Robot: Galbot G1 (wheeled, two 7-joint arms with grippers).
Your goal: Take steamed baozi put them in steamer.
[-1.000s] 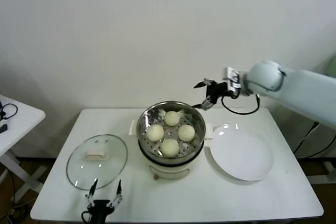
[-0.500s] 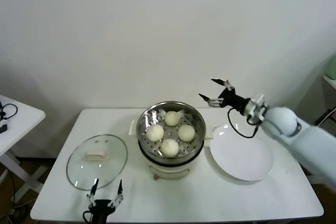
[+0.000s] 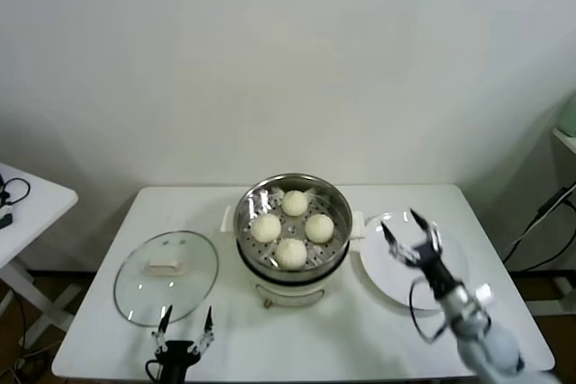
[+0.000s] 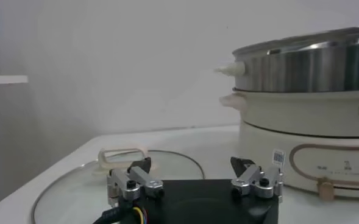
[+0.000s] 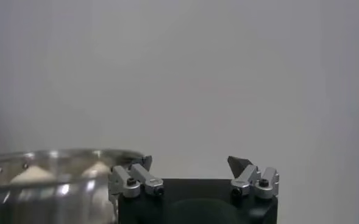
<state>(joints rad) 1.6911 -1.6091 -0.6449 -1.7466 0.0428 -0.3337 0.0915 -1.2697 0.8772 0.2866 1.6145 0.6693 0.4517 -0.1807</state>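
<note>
Several cream-white baozi (image 3: 291, 252) lie in the shiny round steamer (image 3: 292, 177) on its white cooker base (image 3: 288, 292) at the table's middle. My right gripper (image 3: 409, 231) hangs open and empty over the white plate, to the right of the steamer. In the right wrist view its fingers (image 5: 191, 161) stand wide apart, with the steamer's rim (image 5: 45, 158) off to one side. My left gripper (image 3: 186, 314) stays open and empty at the table's front edge, beside the glass lid. In the left wrist view that gripper (image 4: 190, 163) points between the lid and the steamer toward the wall.
A flat white plate (image 3: 382, 276) lies right of the steamer. The round glass lid (image 3: 166, 276) with a white handle (image 4: 121, 159) lies at the left. A small side table (image 3: 27, 200) stands off the left edge. A wall rises behind the table.
My right arm has swung from behind the steamer out to the right and down toward the front, ending over the plate, jaws open throughout. The left arm and the baozi have not moved.
</note>
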